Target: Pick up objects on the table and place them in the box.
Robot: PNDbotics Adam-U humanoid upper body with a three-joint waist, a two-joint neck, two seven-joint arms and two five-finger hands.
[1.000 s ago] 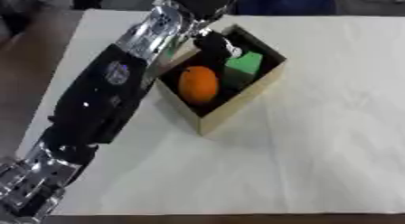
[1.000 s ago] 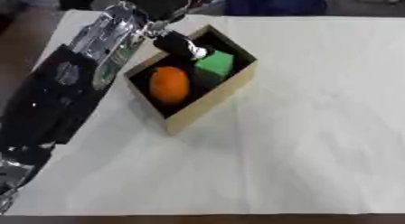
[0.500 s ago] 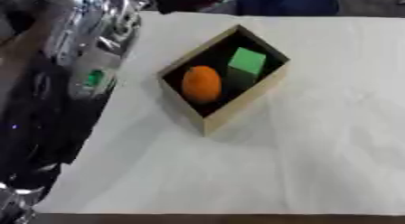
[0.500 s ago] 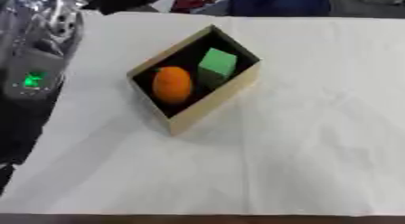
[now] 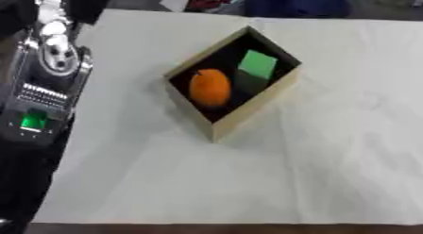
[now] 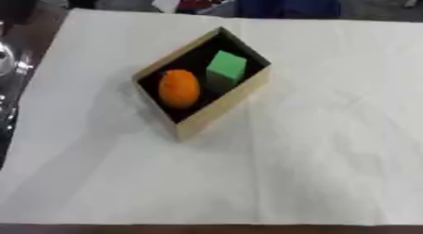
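While the box (image 5: pixel 248 112) sits mid-frame on the worktop (image 5: pixel 330 171) holding an orange (image 5: pixel 209 87) and green cube (image 5: pixel 257 64), no robot hand shows; arm (image 5: pixel 46 82) at left edge.

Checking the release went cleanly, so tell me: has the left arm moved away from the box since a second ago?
Yes. It reached over the box then; now the left arm sits beyond the table's left edge, clear of the box. Its hand is out of view.
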